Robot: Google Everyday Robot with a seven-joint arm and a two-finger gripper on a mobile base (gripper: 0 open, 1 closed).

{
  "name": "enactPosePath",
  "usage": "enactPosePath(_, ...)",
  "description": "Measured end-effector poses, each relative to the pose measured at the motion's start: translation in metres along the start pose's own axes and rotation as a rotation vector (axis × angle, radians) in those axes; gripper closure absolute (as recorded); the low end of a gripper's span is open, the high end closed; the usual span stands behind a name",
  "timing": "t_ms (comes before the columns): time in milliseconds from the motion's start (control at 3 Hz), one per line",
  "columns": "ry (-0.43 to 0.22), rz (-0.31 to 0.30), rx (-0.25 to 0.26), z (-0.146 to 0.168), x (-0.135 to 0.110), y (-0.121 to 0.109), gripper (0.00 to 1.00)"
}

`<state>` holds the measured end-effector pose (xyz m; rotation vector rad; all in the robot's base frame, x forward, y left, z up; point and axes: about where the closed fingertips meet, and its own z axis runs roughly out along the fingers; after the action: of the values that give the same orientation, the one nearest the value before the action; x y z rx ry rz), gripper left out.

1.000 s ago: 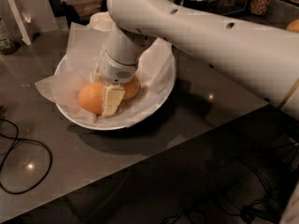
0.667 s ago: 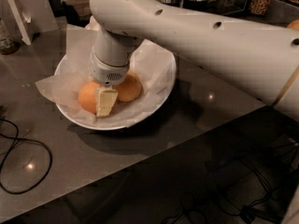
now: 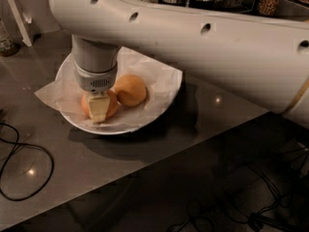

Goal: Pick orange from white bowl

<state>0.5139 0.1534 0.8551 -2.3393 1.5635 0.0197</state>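
Gripper (image 3: 98,109) down in white bowl (image 3: 126,128), other orange (image 3: 130,90) crowding just beside it

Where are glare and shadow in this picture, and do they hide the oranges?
Camera view: dim warm light; two glare spots on the table, right of the white bowl and by the black cable. Camera view: a broad shadow on the table along the bowl's near rim. Camera view: neither hides the right orange; only the gripper, low over the left orange, covers part of it.
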Motion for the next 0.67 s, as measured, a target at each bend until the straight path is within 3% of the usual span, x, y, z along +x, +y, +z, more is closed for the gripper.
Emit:
enactPosePath(333, 0.054, 0.038, 0.033, -0.011, 0.005, 0.004, 0.58)
enactPosePath(667, 0.082, 0.130, 0.091, -0.028, 0.031, 0.009, 0.81)
